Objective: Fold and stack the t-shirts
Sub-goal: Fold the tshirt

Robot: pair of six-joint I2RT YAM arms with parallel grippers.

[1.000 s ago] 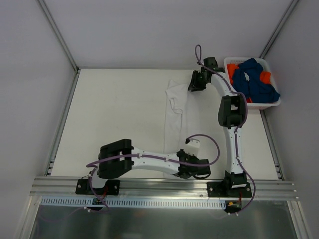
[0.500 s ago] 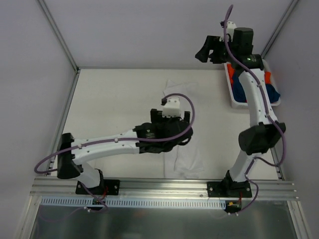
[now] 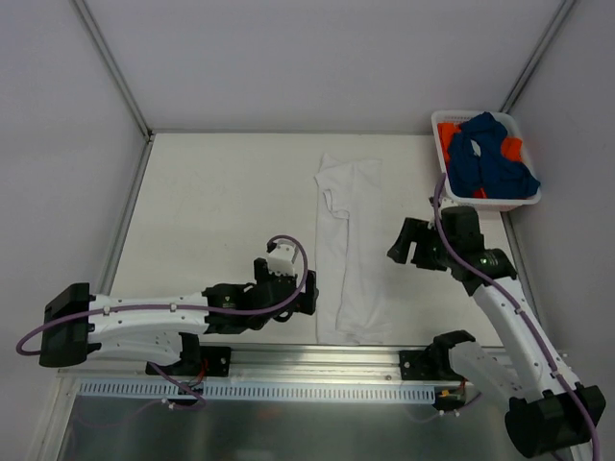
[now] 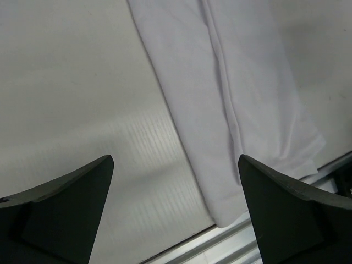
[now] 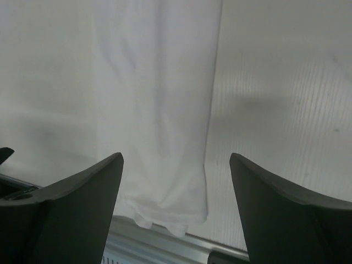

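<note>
White t-shirt lies flat as a long strip mid-worktop. Left end effector and right end effector flank it, jaws apart, empty. Blue and orange t-shirts sit in basket.

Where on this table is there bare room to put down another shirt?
The widest bare table lies left of the white t-shirt, beyond the left gripper. A narrower patch sits between that shirt and the basket, beyond the right gripper. Nearer in, both grippers crowd the shirt.
</note>
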